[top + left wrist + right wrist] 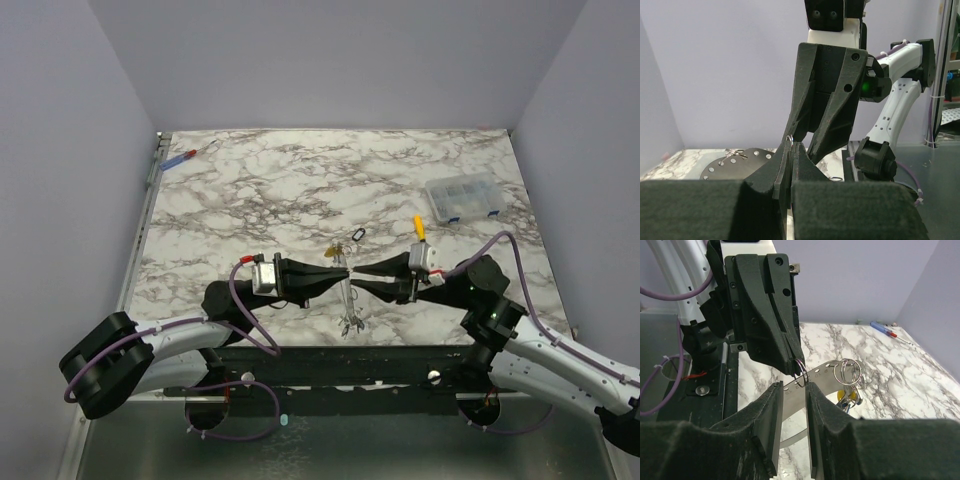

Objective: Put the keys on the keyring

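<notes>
My two grippers meet tip to tip above the table's near middle. The left gripper (337,270) (792,145) is shut on a small silver split ring (801,372). That ring sits at the end of the keyring (815,382), a looped silver perforated band. More split rings (848,372) hang on the band, with the keys below them: a yellow head (844,397) and a blue bit show. The right gripper (358,272) (795,388) is open, its jaws astride the band's end, and the held ring touches its right finger.
A clear compartment box (462,198) stands at the right. A yellow-handled screwdriver (420,228) lies just behind the right gripper. A red-and-blue screwdriver (180,158) lies at the far left corner. A small black ring (359,236) lies behind the grippers.
</notes>
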Tool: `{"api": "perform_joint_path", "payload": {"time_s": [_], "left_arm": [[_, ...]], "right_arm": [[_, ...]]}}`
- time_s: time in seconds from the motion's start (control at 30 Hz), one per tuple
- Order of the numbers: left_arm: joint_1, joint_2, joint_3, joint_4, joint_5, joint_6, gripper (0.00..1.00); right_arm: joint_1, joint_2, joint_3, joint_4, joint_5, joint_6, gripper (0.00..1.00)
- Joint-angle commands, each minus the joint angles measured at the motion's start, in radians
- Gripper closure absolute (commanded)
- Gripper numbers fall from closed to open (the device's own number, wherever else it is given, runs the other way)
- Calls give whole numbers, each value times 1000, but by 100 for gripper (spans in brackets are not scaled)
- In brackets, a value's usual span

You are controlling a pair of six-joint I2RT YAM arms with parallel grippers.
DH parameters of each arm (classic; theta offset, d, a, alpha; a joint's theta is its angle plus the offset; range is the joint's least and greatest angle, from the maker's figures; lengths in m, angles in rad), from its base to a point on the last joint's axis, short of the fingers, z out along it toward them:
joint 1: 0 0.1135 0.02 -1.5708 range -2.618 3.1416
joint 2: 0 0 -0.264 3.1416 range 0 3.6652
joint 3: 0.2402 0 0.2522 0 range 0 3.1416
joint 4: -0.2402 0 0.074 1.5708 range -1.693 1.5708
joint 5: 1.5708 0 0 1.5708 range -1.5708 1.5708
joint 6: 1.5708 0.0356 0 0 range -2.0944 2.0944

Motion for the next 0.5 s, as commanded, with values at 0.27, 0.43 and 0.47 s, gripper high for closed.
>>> {"api": "perform_joint_path", "payload": {"time_s": [0.27, 0.43, 0.47], "left_arm": [[0, -11, -7, 119, -11, -14, 100], [0, -11, -2, 119, -11, -12, 100], [1, -11, -2, 118, -10, -12, 100]], "right_arm": [[7, 32, 23, 22, -2, 25, 69], [7, 33, 23, 17, 28, 48, 67], [7, 32, 22, 17, 33, 52, 67]]}}
